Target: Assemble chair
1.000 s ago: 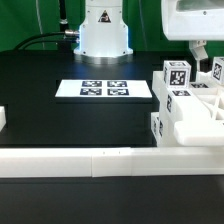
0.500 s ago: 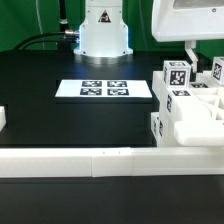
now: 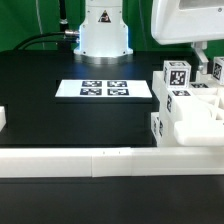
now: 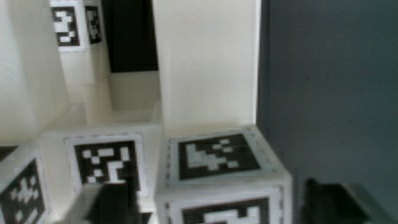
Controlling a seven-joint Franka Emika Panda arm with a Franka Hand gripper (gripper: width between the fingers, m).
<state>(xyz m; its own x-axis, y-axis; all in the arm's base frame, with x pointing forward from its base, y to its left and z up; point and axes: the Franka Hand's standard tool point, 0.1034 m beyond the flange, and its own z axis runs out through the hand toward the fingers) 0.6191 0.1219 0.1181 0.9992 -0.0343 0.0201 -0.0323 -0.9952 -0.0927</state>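
Fingers (image 3: 206,55) straddle a tagged chair leg (image 3: 178,76); whether they grip it is unclear.

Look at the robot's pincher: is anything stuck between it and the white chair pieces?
Nothing visible is in the way. The end effector is already down among the chair parts at the exterior view's right, with tagged leg ends right beneath the wrist camera.

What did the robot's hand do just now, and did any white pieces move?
The two-finger gripper at the exterior view's right edge narrowed its fingers over the matte white tagged chair parts. Whether it grips one cannot be told. The chair parts, the flat white marker board and the long white border rail stayed put.
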